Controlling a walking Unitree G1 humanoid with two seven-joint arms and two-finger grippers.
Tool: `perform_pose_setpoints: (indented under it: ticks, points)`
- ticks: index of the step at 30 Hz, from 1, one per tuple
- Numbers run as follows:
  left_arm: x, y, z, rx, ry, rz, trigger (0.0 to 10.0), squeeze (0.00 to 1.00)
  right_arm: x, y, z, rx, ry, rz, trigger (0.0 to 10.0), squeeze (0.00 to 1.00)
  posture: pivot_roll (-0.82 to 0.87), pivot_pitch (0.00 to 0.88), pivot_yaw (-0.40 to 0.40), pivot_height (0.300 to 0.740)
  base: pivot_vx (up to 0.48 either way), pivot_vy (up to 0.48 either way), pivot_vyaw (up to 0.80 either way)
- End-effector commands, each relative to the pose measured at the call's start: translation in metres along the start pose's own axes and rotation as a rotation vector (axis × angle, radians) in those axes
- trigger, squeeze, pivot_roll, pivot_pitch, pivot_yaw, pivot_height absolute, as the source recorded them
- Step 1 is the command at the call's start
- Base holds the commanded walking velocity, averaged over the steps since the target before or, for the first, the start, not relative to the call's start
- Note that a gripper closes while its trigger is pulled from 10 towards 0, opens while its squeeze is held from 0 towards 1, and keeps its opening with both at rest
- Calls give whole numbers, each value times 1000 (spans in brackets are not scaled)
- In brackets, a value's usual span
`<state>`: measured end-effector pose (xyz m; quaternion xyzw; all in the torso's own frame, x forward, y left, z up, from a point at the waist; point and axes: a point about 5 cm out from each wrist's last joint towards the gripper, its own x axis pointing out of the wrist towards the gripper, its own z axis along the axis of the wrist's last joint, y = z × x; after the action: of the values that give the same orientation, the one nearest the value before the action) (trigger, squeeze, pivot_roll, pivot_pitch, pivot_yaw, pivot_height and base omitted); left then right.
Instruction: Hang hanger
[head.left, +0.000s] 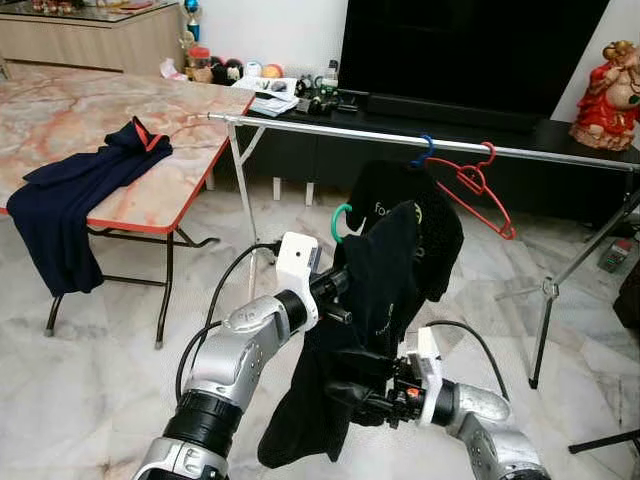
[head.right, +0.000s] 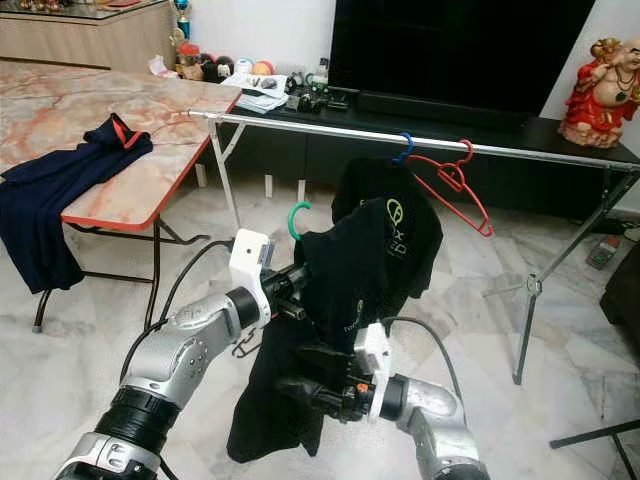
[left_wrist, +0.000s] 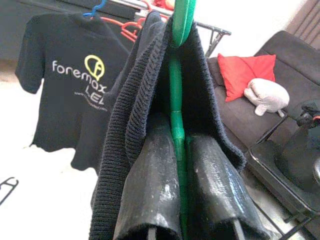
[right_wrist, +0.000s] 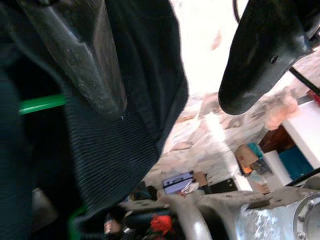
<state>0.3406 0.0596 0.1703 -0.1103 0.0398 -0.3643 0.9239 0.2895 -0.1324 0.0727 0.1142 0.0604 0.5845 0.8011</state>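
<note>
Item: green hanger carrying a black garment, held up in front of the robot, below and short of the metal rail.

Left tool: fingers pressed together on the hanger's green stem just under the hook, the knit collar folded round them. Grip appears firm.

Right tool: fingers spread wide apart; one finger lies against the dark cloth at the garment's ribbed collar, the other stands free. It holds nothing and seems to be working at the collar, to get the garment onto the hanger.

Rail already carries: blue hanger with a black printed T-shirt, and an empty red hanger.

Bench, to the robot's left: navy garment draped over its edge.

Step in hand, as judged: fit the garment's other shoulder onto the hanger with the right tool, then lift the hook above the rail, carry it to the bare stretch left of the blue hanger, hook opening facing the rail, lower until seated, and release only then. Risk: loose cloth catching on the hung T-shirt.
</note>
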Motion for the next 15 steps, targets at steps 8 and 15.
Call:
perform_pose_setpoints:
  ticks: [8,15]
  points:
    - [4,-16,6,32,-24,-59,10000,0,-4,-10,22,-94,-53,-44,10000,0,138,0,-67,740,0,0,0]
    - [5,-18,8,42,-25,-67,10000,0,-1,-7,18,-86,-39,12,10000,0,151,0,-74,740,0,0,0]
